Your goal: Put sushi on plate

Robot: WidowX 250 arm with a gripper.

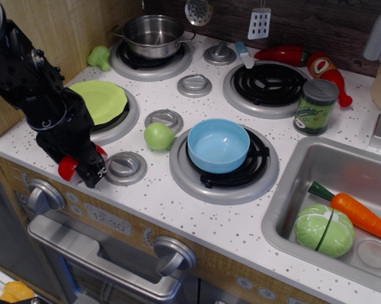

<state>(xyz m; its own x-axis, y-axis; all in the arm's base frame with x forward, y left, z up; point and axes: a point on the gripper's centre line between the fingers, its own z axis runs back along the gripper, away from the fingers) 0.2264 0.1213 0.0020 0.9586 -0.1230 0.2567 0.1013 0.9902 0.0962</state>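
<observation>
Though pincer (89,170) covers sushi (68,167) (mostly hidden) | plate (100,101) nr.

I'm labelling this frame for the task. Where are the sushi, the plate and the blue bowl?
sushi (68,167): main camera view, on the red edge showing left of the gripper.
plate (101,100): main camera view, on its bare lime-green top.
blue bowl (218,145): main camera view, on the inside of the bowl.

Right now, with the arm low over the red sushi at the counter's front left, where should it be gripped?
Grip the sushi across its sides, coming from above. The gripper hides most of it, so its pose and the jaw state can't be read. The plate sits just behind on the burner.
</observation>
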